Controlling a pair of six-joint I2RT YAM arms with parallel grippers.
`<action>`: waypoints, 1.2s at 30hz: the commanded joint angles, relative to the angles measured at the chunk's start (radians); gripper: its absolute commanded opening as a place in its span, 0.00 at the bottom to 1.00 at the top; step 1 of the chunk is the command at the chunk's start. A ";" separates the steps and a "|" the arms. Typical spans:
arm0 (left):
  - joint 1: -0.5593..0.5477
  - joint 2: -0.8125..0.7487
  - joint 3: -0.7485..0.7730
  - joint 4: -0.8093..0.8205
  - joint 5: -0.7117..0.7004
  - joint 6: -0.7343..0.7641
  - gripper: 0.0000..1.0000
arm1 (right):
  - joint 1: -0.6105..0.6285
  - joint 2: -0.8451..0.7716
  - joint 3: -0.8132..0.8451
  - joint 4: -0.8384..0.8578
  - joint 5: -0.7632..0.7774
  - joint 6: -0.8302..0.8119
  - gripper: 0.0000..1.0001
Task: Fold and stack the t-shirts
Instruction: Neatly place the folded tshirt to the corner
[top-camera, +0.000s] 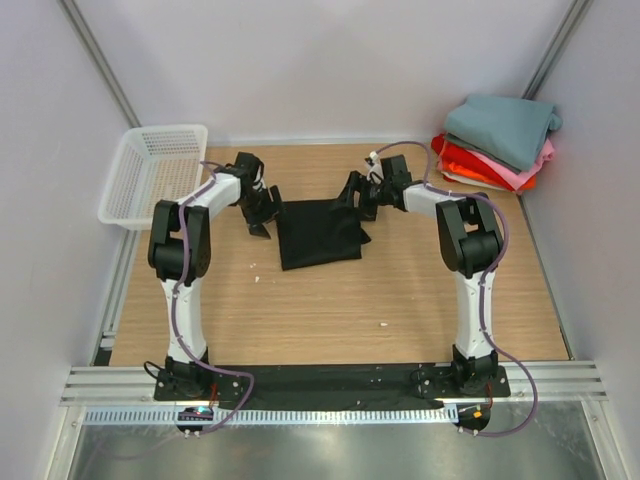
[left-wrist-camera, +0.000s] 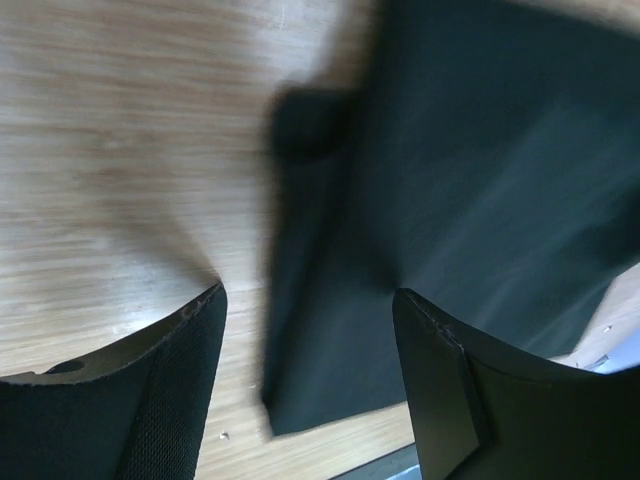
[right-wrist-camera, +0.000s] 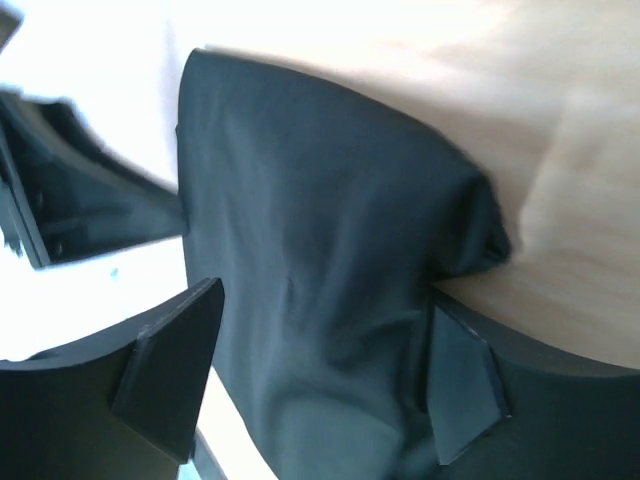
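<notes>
Left claw (left-wrist-camera: 308, 293) spread over black t-shirt (left-wrist-camera: 480, 200); outline blurred.

White mesh basket (top-camera: 152, 172), wooden table (top-camera: 330, 310).

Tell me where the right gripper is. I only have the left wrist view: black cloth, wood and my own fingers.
Observer: The right gripper is open at the far right corner of the black t-shirt.
Operator: Where is the finished pile?
Observer: The folded stack lies in the far right corner, apart from the black one, with a teal-grey t-shirt on top.
Operator: And the basket?
Observer: The white mesh basket sits at the far left corner of the table.
</notes>
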 joint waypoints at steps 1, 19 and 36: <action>-0.007 0.031 0.021 0.041 0.024 0.011 0.69 | 0.024 0.046 -0.126 0.051 -0.041 0.062 0.78; -0.015 0.045 -0.025 0.084 0.064 -0.003 0.67 | 0.057 0.067 -0.173 0.262 -0.087 0.200 0.46; -0.020 -0.194 0.079 -0.117 -0.049 0.043 0.78 | -0.027 -0.094 -0.074 0.152 -0.064 0.185 0.01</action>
